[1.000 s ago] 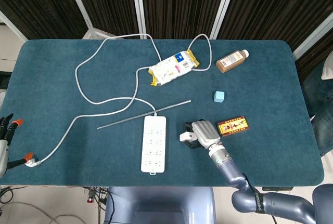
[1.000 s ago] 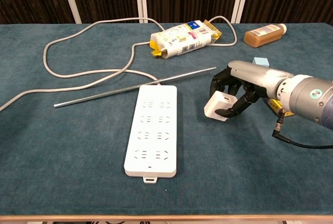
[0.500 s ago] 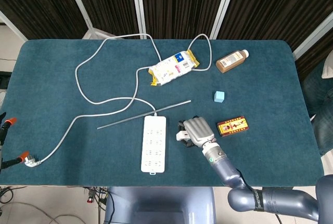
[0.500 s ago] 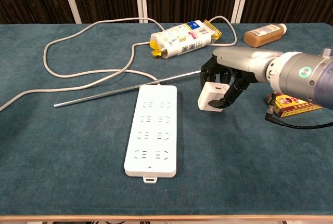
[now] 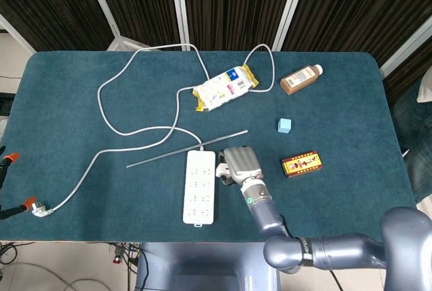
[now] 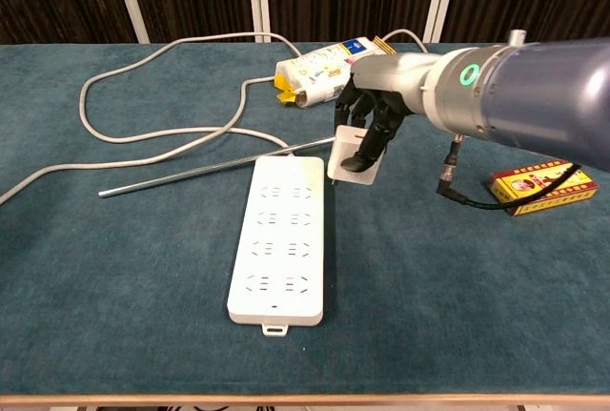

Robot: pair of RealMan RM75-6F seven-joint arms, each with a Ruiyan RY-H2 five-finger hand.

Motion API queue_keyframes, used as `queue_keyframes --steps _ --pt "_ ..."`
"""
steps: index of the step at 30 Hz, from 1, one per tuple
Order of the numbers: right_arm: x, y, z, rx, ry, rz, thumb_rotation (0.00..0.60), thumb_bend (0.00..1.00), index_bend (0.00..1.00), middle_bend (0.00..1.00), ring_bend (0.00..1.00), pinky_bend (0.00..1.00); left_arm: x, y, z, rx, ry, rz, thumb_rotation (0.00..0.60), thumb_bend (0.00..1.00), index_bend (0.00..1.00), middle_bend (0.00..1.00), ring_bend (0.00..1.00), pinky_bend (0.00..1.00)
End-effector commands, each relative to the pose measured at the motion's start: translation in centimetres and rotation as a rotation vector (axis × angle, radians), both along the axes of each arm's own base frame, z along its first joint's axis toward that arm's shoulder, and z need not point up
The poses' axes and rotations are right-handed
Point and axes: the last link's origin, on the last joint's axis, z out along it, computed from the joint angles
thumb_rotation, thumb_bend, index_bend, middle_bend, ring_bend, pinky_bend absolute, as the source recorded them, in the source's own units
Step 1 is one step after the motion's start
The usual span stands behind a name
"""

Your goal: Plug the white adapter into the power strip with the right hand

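Note:
The white power strip (image 5: 200, 186) (image 6: 281, 239) lies flat near the table's front edge, sockets up. My right hand (image 5: 239, 164) (image 6: 379, 106) grips the white adapter (image 6: 355, 155) (image 5: 222, 178) from above. The adapter hangs tilted well above the cloth, at the right edge of the strip's far end. Its prongs are hidden. Only two orange fingertips (image 5: 13, 158) of my left hand (image 5: 8, 179) show at the far left edge, spread wide apart and holding nothing. The lower tip is beside the cable's plug (image 5: 42, 210).
A thin metal rod (image 5: 185, 148) (image 6: 238, 168) lies slanted just beyond the strip. The strip's white cable (image 5: 108, 112) loops across the left half. A snack packet (image 5: 225, 88), a brown bottle (image 5: 300, 79), a blue cube (image 5: 284, 125) and a red-yellow box (image 5: 302, 163) (image 6: 538, 187) lie to the right.
My right hand has carried the adapter leftward, from beside the red-yellow box to the strip's right edge. The left hand has slid further out of the frame.

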Motion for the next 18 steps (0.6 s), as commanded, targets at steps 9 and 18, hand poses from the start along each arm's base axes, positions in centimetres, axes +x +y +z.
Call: queue_keyframes --steps 9,18 --pt "1.9 -0.3 -1.5 0.001 -0.014 -0.002 0.600 0.49 0.58 0.52 0.53 0.33 0.0 0.1 0.0 -0.002 -0.001 0.001 0.600 0.09 0.17 0.00 0.00 0.00" --pt "2.1 -0.6 -2.7 -0.005 0.035 0.037 0.600 0.49 0.59 0.52 0.53 0.37 -0.1 0.1 0.1 -0.002 -0.002 0.004 0.600 0.09 0.17 0.00 0.00 0.00"
